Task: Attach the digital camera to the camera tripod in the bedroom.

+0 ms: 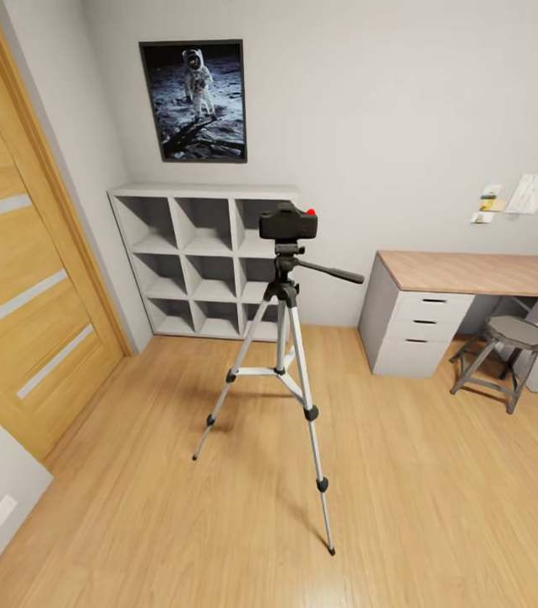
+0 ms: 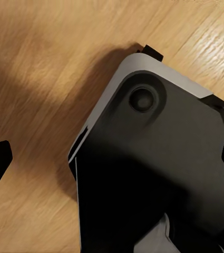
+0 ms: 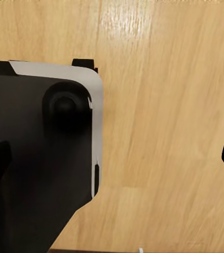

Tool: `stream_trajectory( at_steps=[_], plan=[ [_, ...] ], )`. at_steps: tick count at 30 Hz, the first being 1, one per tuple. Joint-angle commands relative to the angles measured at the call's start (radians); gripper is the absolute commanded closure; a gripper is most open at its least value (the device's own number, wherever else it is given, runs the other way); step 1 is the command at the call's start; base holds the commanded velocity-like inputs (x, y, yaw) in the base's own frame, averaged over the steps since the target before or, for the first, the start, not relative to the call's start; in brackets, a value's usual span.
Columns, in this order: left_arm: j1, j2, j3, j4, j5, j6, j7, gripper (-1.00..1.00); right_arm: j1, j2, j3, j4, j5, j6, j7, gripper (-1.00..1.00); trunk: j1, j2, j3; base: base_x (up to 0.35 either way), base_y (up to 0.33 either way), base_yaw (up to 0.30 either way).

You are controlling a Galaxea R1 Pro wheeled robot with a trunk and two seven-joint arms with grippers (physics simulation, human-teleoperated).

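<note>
- Digital camera [image 1: 288, 223] sits on the head of the camera tripod [image 1: 284, 338], mid-floor in front of the white cube shelf [image 1: 203, 260]; red dot on top, pan handle [image 1: 329, 272] sticking out toward the desk [image 1: 480, 274].
- Camera is nowhere between either set of jaws.
- Left gripper [image 2: 112, 158]: dark fingertips at opposite frame edges, spread wide, nothing between; points down at the robot base [image 2: 159, 158] and wood floor [image 2: 38, 79].
- Right gripper [image 3: 117, 158]: same, wide apart, empty, over the base corner and floor.
- Fingertips cropped by frame edges.
</note>
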Motion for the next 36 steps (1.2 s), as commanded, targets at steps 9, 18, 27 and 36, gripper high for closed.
stream_trajectory(
  at_steps=[9, 18, 27, 36],
  plan=[
    [-0.001, 0.0, -0.008, 0.0, 0.007, 0.0, 0.003, -1.0, -0.001, -0.001, -0.009, 0.003, 0.009, -0.005, 0.002, -1.0, 0.001, -0.002, 0.013, 0.0, 0.0, -0.004],
    [-0.001, 0.0, -0.008, 0.0, 0.007, 0.0, 0.004, -1.0, -0.001, -0.003, -0.009, 0.003, 0.009, -0.008, 0.002, -1.0, 0.001, -0.002, 0.027, 0.0, 0.0, 0.0],
    [-0.001, 0.0, -0.008, 0.0, 0.007, 0.0, 0.003, -1.0, -0.001, -0.003, -0.007, 0.003, 0.01, -0.008, 0.002, -1.0, 0.001, -0.002, 0.041, 0.0, 0.0, 0.0],
    [-0.001, 0.0, -0.008, 0.0, 0.007, 0.0, 0.003, -1.0, -0.001, -0.003, -0.007, 0.003, 0.01, -0.007, 0.002, -1.0, 0.001, -0.002, 0.055, 0.0, 0.0, 0.0]
  ],
)
